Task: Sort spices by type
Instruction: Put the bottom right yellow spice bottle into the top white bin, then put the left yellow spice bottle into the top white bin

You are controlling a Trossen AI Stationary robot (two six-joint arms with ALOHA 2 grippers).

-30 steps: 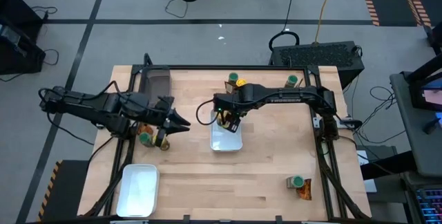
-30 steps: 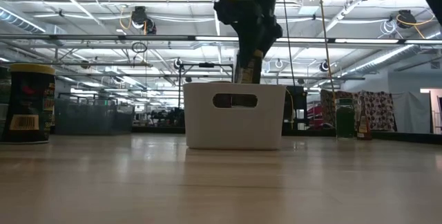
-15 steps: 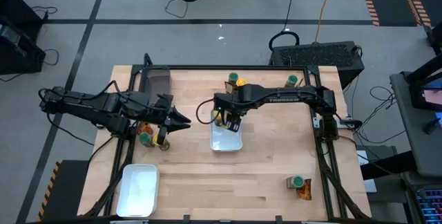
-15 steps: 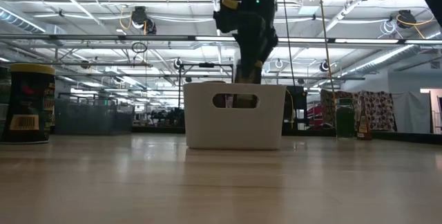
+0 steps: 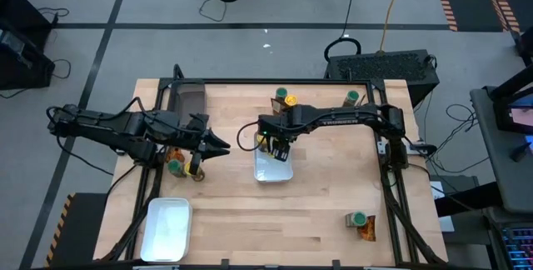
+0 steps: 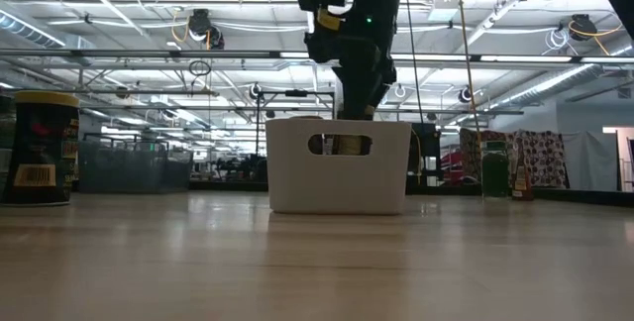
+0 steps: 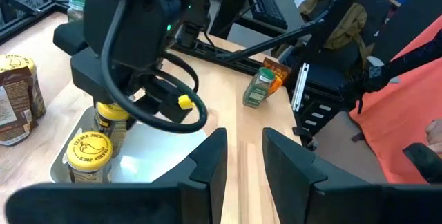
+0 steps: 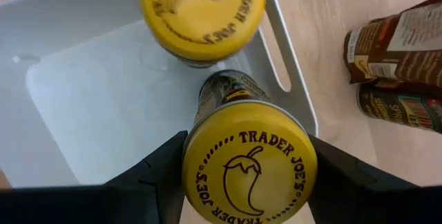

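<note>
We judge the jar a rigid, light glass or plastic cylinder with a smooth, slightly slippery lid; best taken across the lid rim or just under it, as the right gripper (image 8: 245,172) does now. Its fingers sit on either side of the yellow-lid jar (image 8: 248,165), closed onto the lid edge, held down inside the white tray (image 8: 90,106). Whether the jar already rests on the tray floor we cannot tell. Not fragile for a short drop, but it could tip if let go tilted.

A second yellow-lid jar (image 8: 202,10) stands in the same tray just ahead of the held one, near but apart.

The left gripper (image 5: 212,147) waits well off to the side of the tray, fingers (image 7: 207,165) a little apart, holding nothing that we can see. Just behind it lie a green-lid jar (image 5: 174,167) and a yellow-lid jar (image 5: 196,172), plus an orange-brown packet (image 5: 176,154).

Counts, from the high view:
- yellow lids: four visible, two in the tray, one (image 5: 290,100) beyond the right gripper, one by the left gripper
- green lids: four we can make out, one by the left gripper, one (image 5: 280,94) next to the loose yellow, one (image 5: 353,97) farther along the right arm, one (image 5: 356,218) at the near edge
- packets: three seen, one touching that last green jar
- trays: two white, the second (image 5: 166,228) near the left arm; one dark bin (image 5: 186,99).
</note>
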